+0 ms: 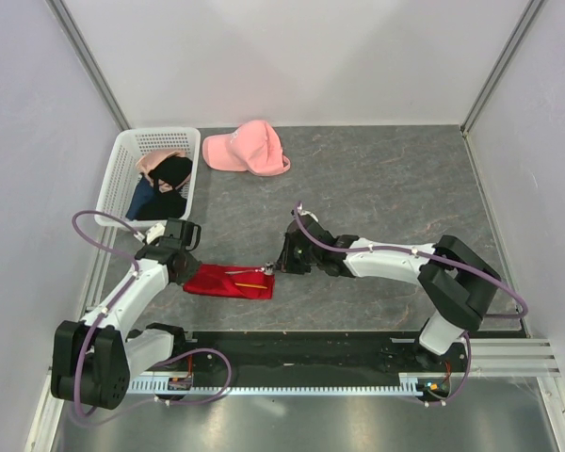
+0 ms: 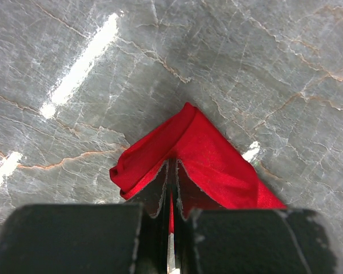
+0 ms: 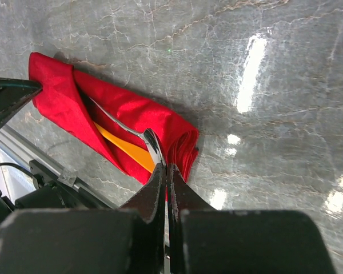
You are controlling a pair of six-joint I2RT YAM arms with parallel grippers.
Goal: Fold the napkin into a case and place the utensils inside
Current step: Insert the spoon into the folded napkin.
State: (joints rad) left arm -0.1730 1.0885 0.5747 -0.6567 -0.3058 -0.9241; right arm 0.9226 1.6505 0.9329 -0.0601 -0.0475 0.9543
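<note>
Right gripper [image 3: 163,170] fills the foreground, clenched at the mouth of the case [image 3: 131,111] where the outer ends of the utensils [image 3: 126,149], one orange and one silver, stick out of the fold. Which of them it pinches I cannot tell, but the grip looks meant to slide them deeper. Left gripper [image 2: 172,171] is clamped on the opposite corner of the red cloth, probably anchoring it flat on the table [image 2: 246,68] against that push.

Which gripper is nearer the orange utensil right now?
Right. The right gripper is shut just beside the orange utensil at the napkin's right end; the left gripper pinches the napkin's far left end.
</note>
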